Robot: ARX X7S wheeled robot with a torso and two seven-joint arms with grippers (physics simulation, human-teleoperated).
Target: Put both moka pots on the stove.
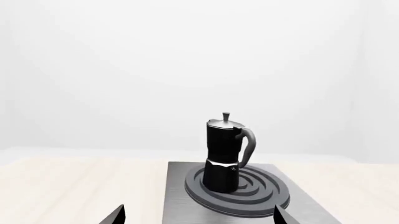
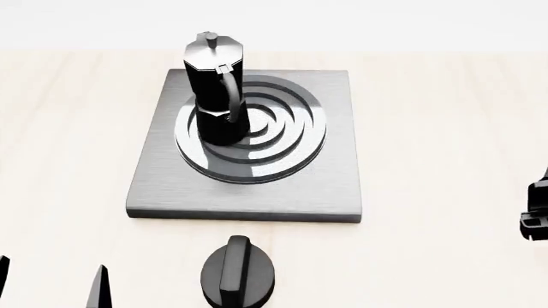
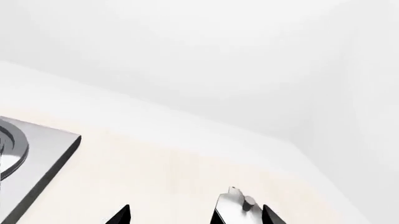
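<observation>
One black moka pot [image 2: 214, 90] with a silvery lid stands upright on the left part of the burner of the grey stove [image 2: 334, 186]. In the left wrist view the same pot [image 1: 223, 156] stands on the stove [image 1: 177, 196] beyond my left gripper [image 1: 198, 215], which is open and empty, and apart from the pot. In the head view my left gripper [image 2: 51, 285] sits at the near left. The second moka pot [image 3: 234, 205] shows only its silvery lid and knob, between the open fingertips of my right gripper [image 3: 196, 215], nearer one finger. This pot is partly out of the head view.
A round black dial knob [image 2: 238, 273] lies on the light wooden table [image 2: 445, 128] just in front of the stove. Part of the second moka pot shows at the head view's right edge. The stove's corner [image 3: 44, 154] shows in the right wrist view.
</observation>
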